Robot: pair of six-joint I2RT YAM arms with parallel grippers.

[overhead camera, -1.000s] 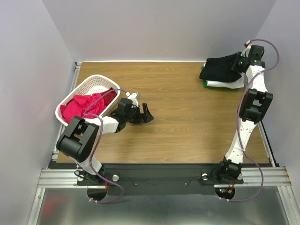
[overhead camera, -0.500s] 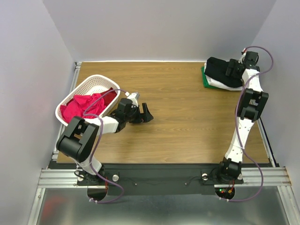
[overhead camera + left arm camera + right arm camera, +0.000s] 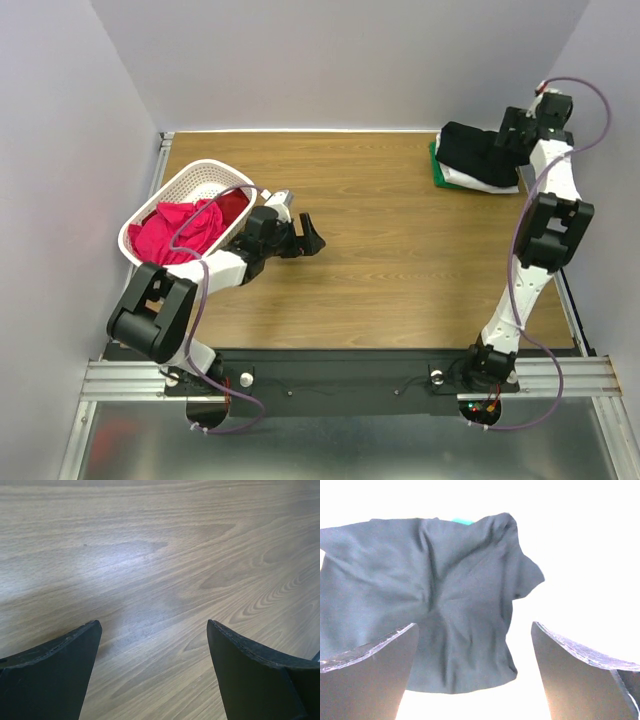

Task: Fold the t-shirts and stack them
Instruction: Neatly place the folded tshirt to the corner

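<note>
The overhead view is evenly lit and sharp, with soft shadows. The right wrist view blows out to white around the black t-shirt [image 3: 445, 605]. In the left wrist view, a pale sheen crosses the table [image 3: 150, 555] at centre.

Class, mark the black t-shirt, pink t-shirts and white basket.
black t-shirt [image 3: 472, 150]: top external view, middle of its upper surface.
pink t-shirts [image 3: 172, 230]: top external view, middle of the crumpled heap.
white basket [image 3: 192, 184]: top external view, bare far lattice wall.

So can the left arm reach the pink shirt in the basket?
Probably yes. The left gripper is open and empty beside the basket, and the pink shirt lies uncovered inside; it only has to clear the rim.
</note>
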